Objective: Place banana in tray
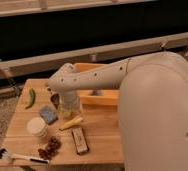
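Observation:
The banana is small and pale yellow and lies on the wooden table, near its middle. The tray is an orange-yellow bin at the table's back, partly hidden behind my white arm. My gripper hangs at the arm's end, left of the tray and just behind and left of the banana. It is low over a yellow-green fruit. The banana lies apart from it.
A green pepper lies at the far left. A blue sponge, a white round tub, dark grapes, a brown bar and a white-handled brush sit in front. My arm's bulk covers the table's right side.

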`<control>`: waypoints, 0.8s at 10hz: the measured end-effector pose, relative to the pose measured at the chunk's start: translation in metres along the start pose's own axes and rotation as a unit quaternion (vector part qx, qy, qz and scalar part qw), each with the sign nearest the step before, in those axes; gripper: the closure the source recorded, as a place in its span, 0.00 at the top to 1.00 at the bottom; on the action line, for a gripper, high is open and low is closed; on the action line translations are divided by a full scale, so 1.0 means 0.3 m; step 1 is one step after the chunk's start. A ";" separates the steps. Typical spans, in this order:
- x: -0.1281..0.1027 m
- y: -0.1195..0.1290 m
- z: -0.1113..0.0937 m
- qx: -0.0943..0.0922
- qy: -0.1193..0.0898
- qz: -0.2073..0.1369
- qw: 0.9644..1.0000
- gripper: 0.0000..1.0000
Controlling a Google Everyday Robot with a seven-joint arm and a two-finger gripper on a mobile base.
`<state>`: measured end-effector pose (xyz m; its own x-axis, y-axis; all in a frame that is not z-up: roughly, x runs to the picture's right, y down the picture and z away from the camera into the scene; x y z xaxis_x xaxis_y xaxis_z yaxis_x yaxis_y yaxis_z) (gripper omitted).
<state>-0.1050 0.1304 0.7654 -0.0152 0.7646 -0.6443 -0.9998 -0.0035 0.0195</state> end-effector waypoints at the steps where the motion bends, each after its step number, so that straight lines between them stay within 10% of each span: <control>1: -0.009 -0.004 0.025 0.003 -0.002 0.011 1.000 0.65; 8: -0.046 -0.040 0.174 0.016 -0.002 0.095 0.995 0.65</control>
<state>-0.0921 0.1535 0.8141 -0.2039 0.7546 -0.6237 -0.9779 -0.1273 0.1656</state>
